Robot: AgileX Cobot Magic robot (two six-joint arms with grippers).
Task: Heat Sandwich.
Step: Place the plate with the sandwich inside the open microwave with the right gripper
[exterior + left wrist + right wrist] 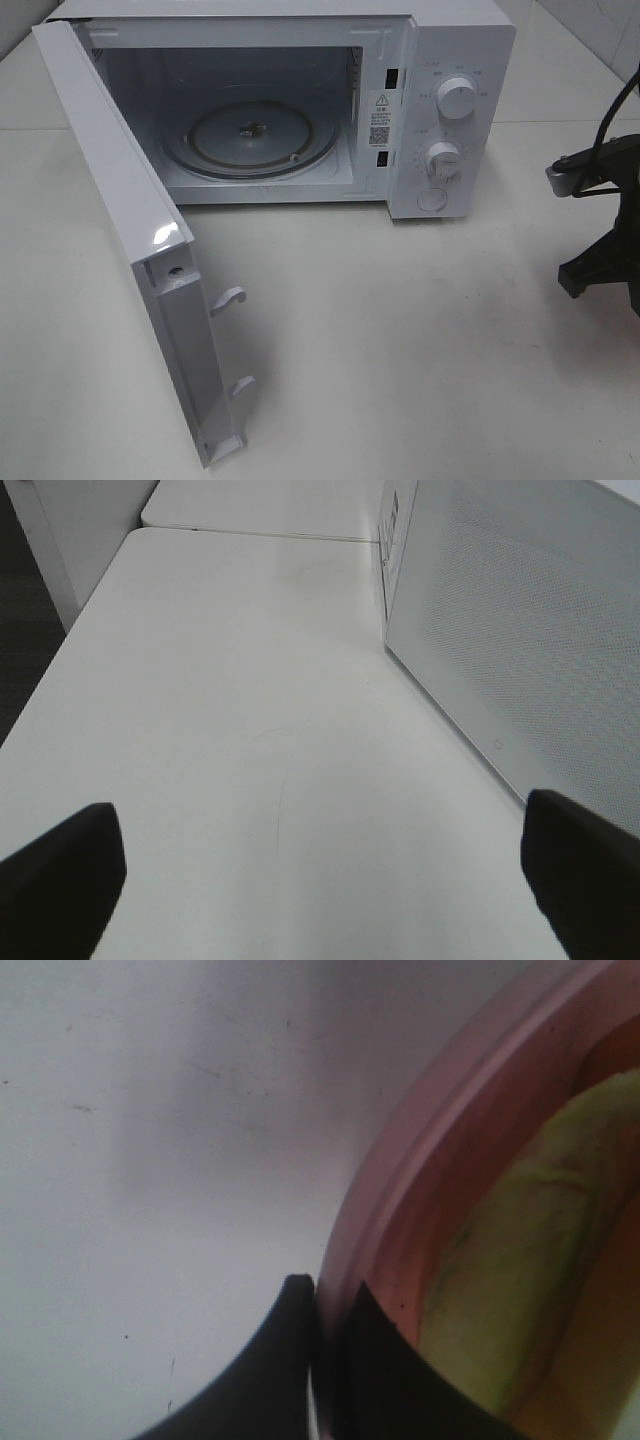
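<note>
On the white table (400,330), at the far left, the left claw (320,820) hovers with its fingers spread wide, beside the outer face of the door (110,200). The microwave (460,60) stands open, showing its glass turntable (250,135). At the right, the right claw (325,1295) pinches the rim of the pink plate (420,1150) that carries the sandwich (520,1260).

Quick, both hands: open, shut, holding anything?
Left hand: open, holding nothing.
Right hand: closed on the rim of the pink plate carrying the sandwich.
</note>
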